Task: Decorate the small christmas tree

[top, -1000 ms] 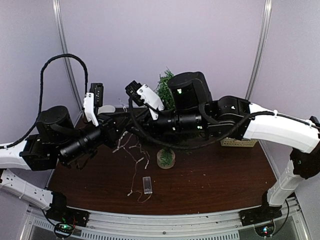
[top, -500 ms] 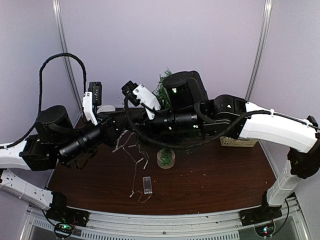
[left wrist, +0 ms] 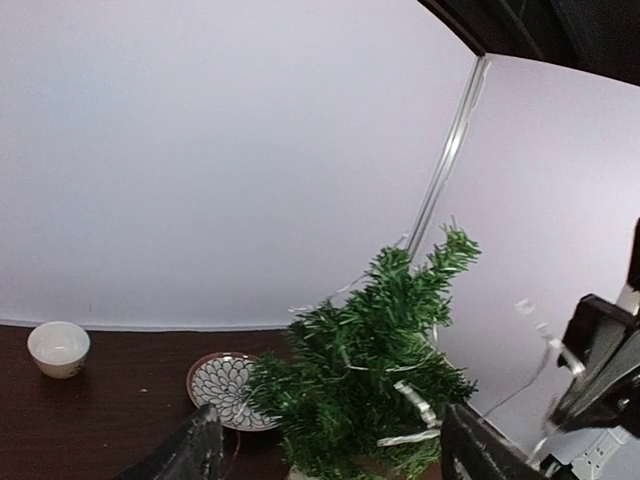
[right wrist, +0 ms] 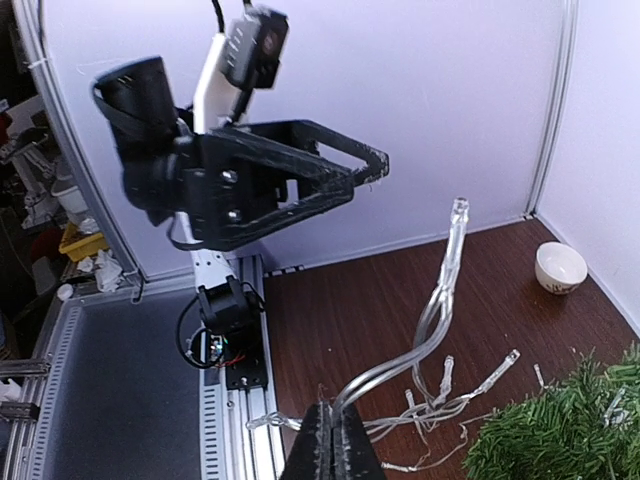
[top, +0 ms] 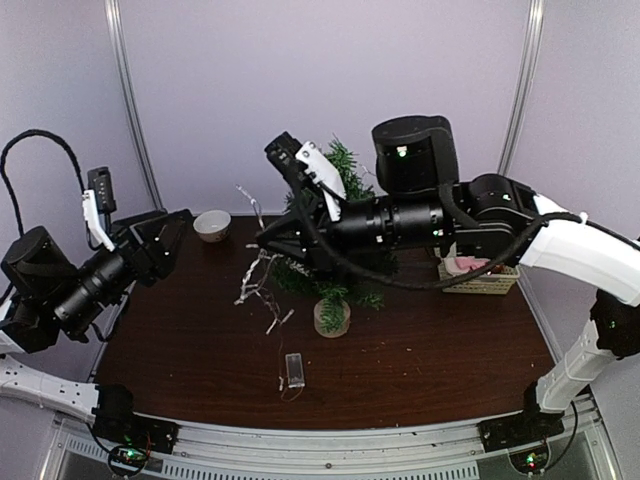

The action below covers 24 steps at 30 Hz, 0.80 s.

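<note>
The right gripper is pinched closed on the clear wire of a string of fairy lights. The string's loose strands dangle toward the table, and a small battery box lies below them near the front. Just beside that grip, the small christmas tree stands upright mid-table, partly hidden by the right arm, with a few bulbs lying in its branches. The left gripper hangs well to the tree's left, jaws spread with nothing between them. A white bowl and a patterned plate sit toward the back wall, and a wicker basket is at the right.
</note>
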Tool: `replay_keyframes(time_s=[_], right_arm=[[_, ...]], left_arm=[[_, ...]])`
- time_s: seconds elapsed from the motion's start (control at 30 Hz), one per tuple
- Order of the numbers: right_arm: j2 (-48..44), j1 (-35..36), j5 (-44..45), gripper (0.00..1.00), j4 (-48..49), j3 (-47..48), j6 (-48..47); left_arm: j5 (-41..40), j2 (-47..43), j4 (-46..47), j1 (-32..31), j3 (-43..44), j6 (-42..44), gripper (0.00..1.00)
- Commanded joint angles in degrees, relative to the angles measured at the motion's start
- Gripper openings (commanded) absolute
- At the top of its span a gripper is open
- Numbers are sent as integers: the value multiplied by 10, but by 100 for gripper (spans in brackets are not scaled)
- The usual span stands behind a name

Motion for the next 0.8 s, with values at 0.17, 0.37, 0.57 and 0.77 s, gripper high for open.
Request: replay_keyframes(time_s=[0.17, 0.37, 0.57, 0.77], right_arm=[[-58, 5, -93, 0, -6, 30, -23], [-51, 4, -105, 0, -27, 60, -27], [-57, 4, -111, 0, -21, 59, -27], [-61, 4, -128, 0, -18, 58, -27]], left_arm=[[-1, -105, -123, 25, -75, 84, 76], [127, 13, -203, 65, -37, 66, 75], [302, 67, -167, 130, -65, 95, 75], [422, 124, -80, 144, -96, 151, 69]])
